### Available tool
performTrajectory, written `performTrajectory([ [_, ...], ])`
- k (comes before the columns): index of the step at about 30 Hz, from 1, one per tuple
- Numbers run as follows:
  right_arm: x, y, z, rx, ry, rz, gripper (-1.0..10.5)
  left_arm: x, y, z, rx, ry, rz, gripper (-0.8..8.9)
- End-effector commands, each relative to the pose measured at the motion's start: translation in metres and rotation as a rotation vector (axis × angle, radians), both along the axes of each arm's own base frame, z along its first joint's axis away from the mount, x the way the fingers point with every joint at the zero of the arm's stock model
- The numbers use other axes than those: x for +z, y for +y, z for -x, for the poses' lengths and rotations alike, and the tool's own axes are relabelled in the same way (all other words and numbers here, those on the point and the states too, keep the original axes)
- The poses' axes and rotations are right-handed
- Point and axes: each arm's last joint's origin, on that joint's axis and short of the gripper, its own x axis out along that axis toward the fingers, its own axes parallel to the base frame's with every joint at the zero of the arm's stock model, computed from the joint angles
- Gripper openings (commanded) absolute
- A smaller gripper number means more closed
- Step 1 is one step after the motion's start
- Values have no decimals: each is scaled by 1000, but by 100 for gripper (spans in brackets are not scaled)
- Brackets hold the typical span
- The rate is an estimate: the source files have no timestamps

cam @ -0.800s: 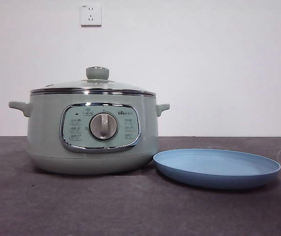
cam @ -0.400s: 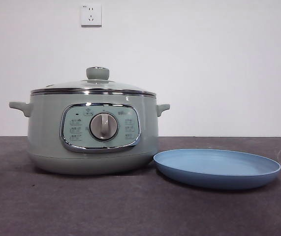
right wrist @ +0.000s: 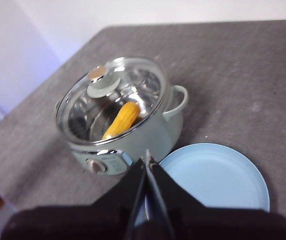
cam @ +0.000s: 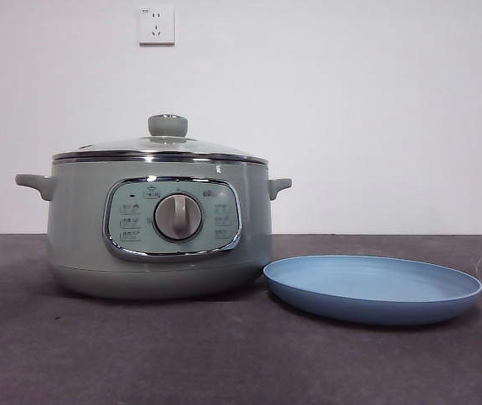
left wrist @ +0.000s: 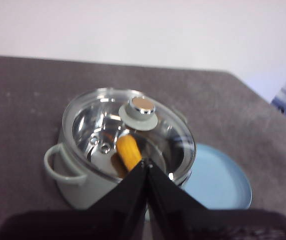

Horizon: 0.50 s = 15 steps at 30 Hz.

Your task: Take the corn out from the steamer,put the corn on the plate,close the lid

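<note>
The sage-green steamer (cam: 158, 228) stands on the dark table with its glass lid (cam: 160, 145) on it. Through the glass the yellow-orange corn (right wrist: 121, 120) lies inside the pot, also seen as the corn (left wrist: 128, 151) in the left wrist view. The light-blue plate (cam: 372, 288) rests beside the steamer and holds nothing. My left gripper (left wrist: 146, 165) hovers high, back from the steamer (left wrist: 117, 150), jaws shut and holding nothing. My right gripper (right wrist: 147, 157) hangs high, back from the steamer (right wrist: 127, 130) and plate (right wrist: 218, 177), jaws shut and holding nothing. Neither arm shows in the front view.
A white wall with a socket (cam: 156, 25) rises behind the table. The dark grey tabletop (cam: 224, 354) stretches in front of the steamer and plate. The table's edge (right wrist: 57, 70) runs past the steamer in the right wrist view.
</note>
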Motion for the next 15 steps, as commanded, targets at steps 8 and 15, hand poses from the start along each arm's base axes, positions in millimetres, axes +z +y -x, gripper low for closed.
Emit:
performTrajectory([
  [8,10,28,-19,211,58,119,-11,16,-1,-15,-144,72,-32,-6],
  [15,8,37,-18,261,68,127,6,16,-1,-17,-153,84,-25,0],
])
